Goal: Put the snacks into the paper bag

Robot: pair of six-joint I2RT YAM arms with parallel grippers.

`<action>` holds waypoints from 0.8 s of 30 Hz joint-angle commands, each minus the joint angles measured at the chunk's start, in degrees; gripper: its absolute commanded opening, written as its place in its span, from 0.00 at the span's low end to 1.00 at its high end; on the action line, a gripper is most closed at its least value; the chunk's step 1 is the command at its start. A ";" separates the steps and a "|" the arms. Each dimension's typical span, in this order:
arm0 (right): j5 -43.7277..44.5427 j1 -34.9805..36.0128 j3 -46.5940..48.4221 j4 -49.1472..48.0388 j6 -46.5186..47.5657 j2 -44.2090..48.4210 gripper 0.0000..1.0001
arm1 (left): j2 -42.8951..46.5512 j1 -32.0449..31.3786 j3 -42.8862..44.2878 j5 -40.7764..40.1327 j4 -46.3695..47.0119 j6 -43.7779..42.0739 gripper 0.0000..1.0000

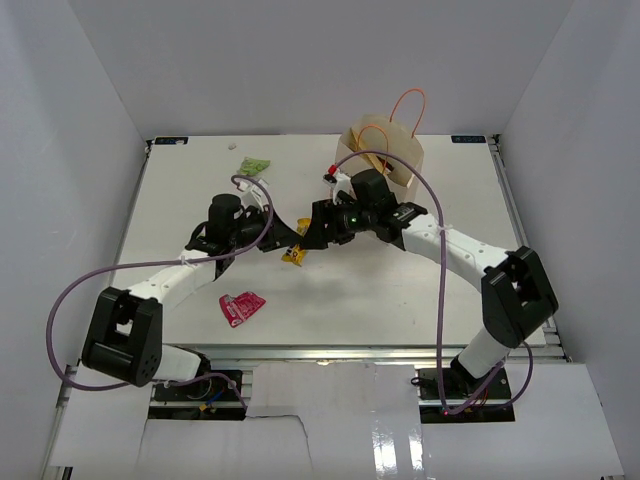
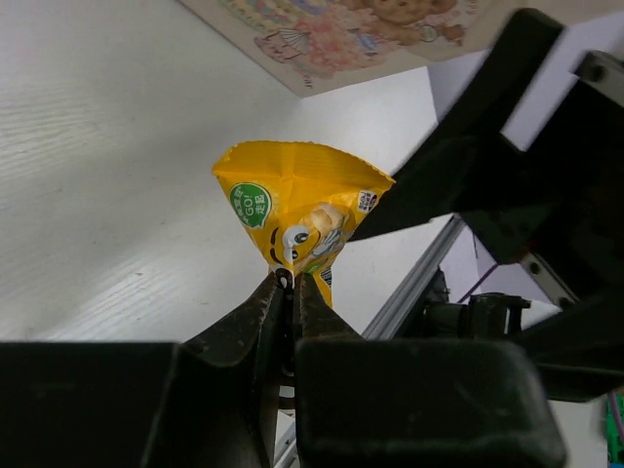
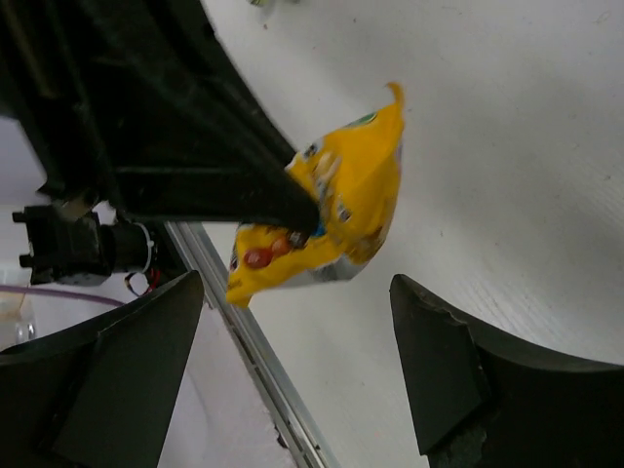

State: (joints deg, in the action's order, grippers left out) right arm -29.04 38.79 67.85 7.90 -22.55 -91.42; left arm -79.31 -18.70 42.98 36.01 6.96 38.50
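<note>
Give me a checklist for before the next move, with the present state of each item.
1. Left gripper shut on the yellow packet: ok.
2. Right gripper open, one finger on each side of the packet: ok.
3. Right gripper holding the packet itself: not ok.
4. Paper bag upright: ok.
5. Room inside the bag: cannot tell.
6. Green packet and magenta packet bagged: not ok, both on the table.

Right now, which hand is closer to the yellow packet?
Left. The left hand is shut on the yellow packet's middle; the right hand faces it, open, not touching.
</note>
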 commanded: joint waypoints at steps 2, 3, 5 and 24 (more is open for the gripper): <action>4.59 0.50 5.79 -3.24 -4.88 -2.53 0.82 | 5.65 -0.20 -0.97 3.27 4.02 2.19 0.19; 5.30 0.41 6.41 -3.24 -4.18 -3.15 0.82 | 6.00 -0.20 -1.32 3.54 4.02 2.02 0.19; 6.45 0.15 7.99 -3.16 -3.38 -3.68 0.80 | 6.79 -0.20 -2.72 3.98 4.02 1.67 0.19; 2.23 1.64 6.77 -4.91 -3.82 -4.65 0.52 | 10.75 -0.20 -5.72 5.21 4.81 2.46 0.20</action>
State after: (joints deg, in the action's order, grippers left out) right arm -25.06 39.42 74.98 5.72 -26.20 -96.86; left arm -69.80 -18.87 36.64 39.83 9.52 40.66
